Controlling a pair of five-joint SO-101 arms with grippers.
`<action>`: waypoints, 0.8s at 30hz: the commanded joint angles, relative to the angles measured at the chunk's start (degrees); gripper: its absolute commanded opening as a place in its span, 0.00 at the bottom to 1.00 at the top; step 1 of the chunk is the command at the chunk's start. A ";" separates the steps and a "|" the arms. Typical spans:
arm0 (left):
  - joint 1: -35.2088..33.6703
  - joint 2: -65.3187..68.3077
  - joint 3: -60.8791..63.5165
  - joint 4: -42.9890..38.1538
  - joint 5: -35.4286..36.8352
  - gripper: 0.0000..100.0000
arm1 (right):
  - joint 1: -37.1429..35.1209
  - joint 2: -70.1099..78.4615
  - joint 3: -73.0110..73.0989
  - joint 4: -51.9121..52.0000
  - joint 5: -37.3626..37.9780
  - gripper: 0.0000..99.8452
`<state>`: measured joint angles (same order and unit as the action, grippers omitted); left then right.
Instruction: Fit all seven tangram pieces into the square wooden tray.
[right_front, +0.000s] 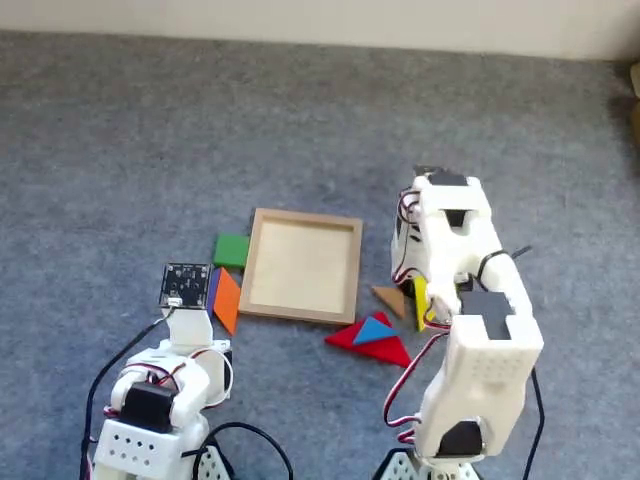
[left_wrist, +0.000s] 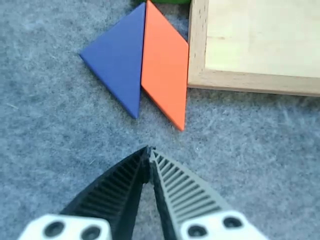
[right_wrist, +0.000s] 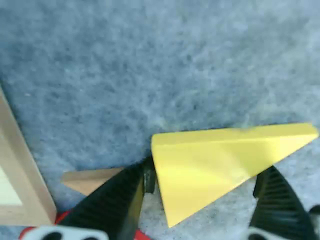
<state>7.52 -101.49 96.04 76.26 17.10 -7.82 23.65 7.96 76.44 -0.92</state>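
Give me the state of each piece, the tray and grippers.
Tray: empty.
Yellow triangle: clamped in right gripper.
Left gripper: shut, empty.
Orange piece: outside tray.
Navy triangle: outside tray.
Green square: outside tray.
Red triangle: outside tray.
Light-blue triangle: touching red triangle.
Tan triangle: outside tray.

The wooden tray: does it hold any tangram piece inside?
No, the wooden tray shows only bare wood inside its rim.
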 joint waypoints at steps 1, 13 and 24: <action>-0.48 -2.42 1.19 0.26 -0.09 0.01 | -1.71 0.31 0.48 -0.75 -0.35 0.31; -0.48 -2.42 1.19 0.26 -0.09 0.01 | -1.45 -0.04 -0.40 -1.27 8.00 0.22; -0.48 -2.42 1.19 0.26 -0.09 0.01 | -2.68 0.40 -12.18 4.70 0.97 0.34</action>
<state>7.52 -101.49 96.04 76.26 17.10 -8.88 25.05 0.48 80.22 2.68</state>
